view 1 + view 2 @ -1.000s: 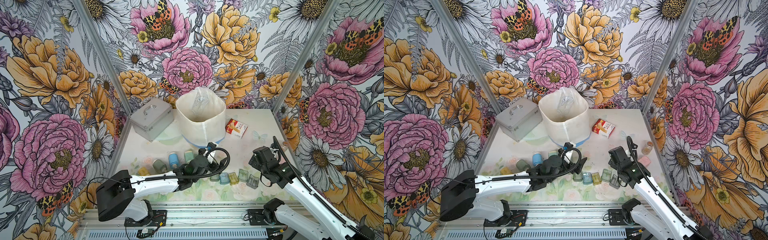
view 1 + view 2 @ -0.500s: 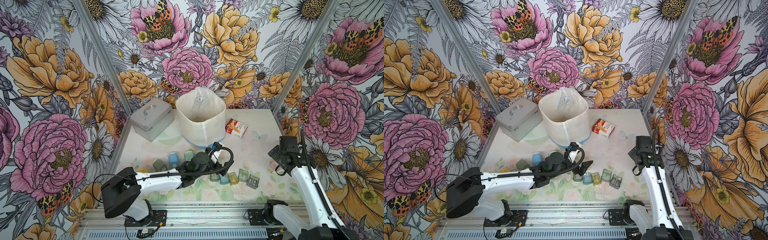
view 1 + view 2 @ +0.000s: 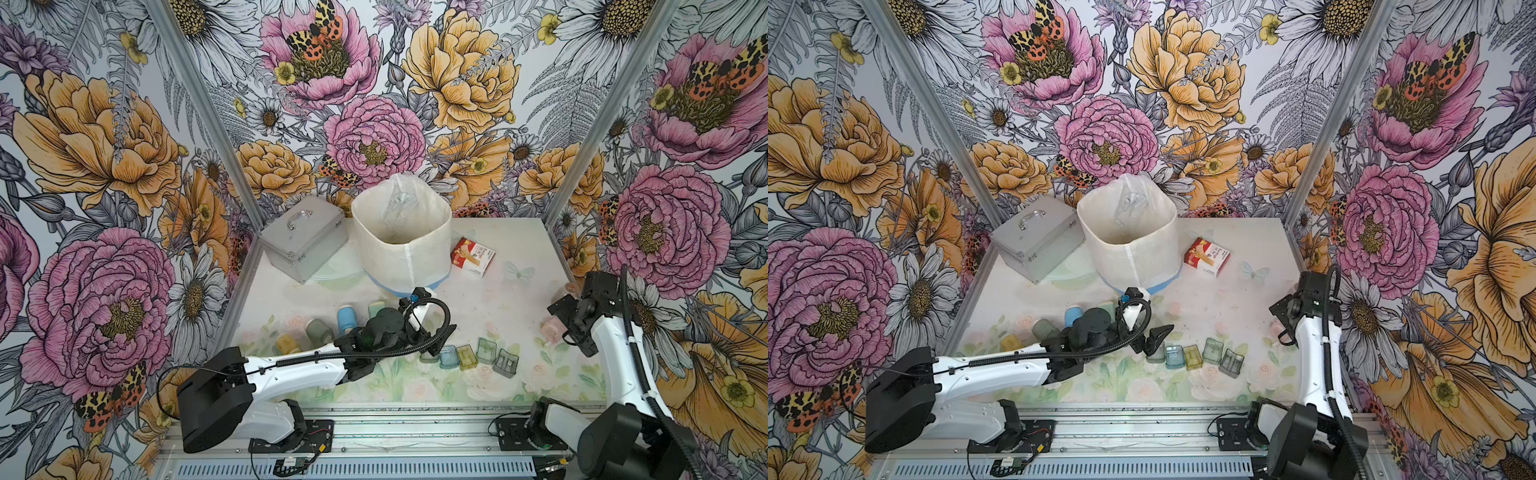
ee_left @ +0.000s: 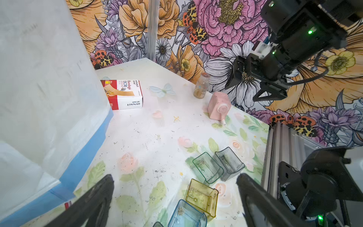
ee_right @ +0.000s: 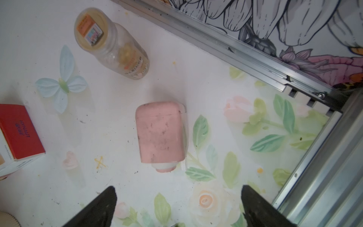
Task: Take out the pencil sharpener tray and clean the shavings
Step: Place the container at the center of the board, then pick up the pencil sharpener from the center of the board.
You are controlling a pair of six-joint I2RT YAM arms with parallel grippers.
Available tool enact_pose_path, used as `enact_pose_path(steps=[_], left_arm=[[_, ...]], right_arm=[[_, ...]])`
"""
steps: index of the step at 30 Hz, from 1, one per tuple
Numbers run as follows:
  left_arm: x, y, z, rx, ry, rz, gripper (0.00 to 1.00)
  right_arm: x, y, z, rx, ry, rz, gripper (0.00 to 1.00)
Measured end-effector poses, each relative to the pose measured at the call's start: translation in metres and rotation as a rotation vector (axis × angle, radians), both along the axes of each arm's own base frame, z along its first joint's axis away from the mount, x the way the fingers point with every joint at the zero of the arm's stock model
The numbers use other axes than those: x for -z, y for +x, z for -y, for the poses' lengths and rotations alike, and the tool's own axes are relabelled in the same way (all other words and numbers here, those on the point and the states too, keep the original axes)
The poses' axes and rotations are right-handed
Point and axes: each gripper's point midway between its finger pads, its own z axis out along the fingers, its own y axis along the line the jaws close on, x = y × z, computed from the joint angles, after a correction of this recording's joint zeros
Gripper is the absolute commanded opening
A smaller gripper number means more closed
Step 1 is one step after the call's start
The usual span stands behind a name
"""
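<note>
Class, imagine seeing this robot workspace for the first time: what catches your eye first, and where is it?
The loud floral walls surround everything, and a tall white bin stands at the back of the table. Near the front lies a row of small coloured trays; a pink sharpener sits near the right edge, by the open right gripper.

in both top views the black-and-white left arm (image 3: 299,368) is hiding pt of the coloured plastic sharpener bodies (image 3: 347,320) & the leftmost clear grey tray (image 3: 428,356); the right gripper (image 3: 563,324) is covering pt of the pink plastic pencil sharpener (image 3: 549,330). wrist-view edges are cutting off the clear blue tray (image 4: 186,215) & the red-and-white cardboard bandage box (image 5: 17,135). brownish shavings (image 4: 201,162) are showing too small from abv.
</note>
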Motion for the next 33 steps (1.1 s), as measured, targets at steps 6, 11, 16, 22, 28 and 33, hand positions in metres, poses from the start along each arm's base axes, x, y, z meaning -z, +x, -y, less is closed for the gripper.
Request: enact_pose_path(steps=[6,11,16,22,28,33], left_arm=[[0.003,-0.001,0.000,0.004,0.010,-0.010,0.99],[0.004,-0.003,0.001,0.016,0.009,-0.014,0.99],[0.006,-0.006,0.003,0.033,0.016,-0.023,0.99],[0.015,-0.009,0.016,0.056,0.042,-0.034,0.99],[0.030,-0.016,0.043,0.096,0.081,-0.053,0.99],[0.041,-0.019,0.060,0.118,0.107,-0.066,0.99]], right_arm=[[-0.004,0.018,0.007,-0.004,0.006,0.080,0.97],[-0.008,0.028,0.014,-0.016,-0.016,0.120,0.95],[0.009,0.034,0.021,-0.019,-0.002,0.088,0.93],[0.022,0.038,0.022,-0.041,0.016,0.078,0.90],[0.027,0.044,0.026,-0.040,0.016,0.084,0.87],[0.031,0.045,0.026,-0.039,0.019,0.078,0.84]])
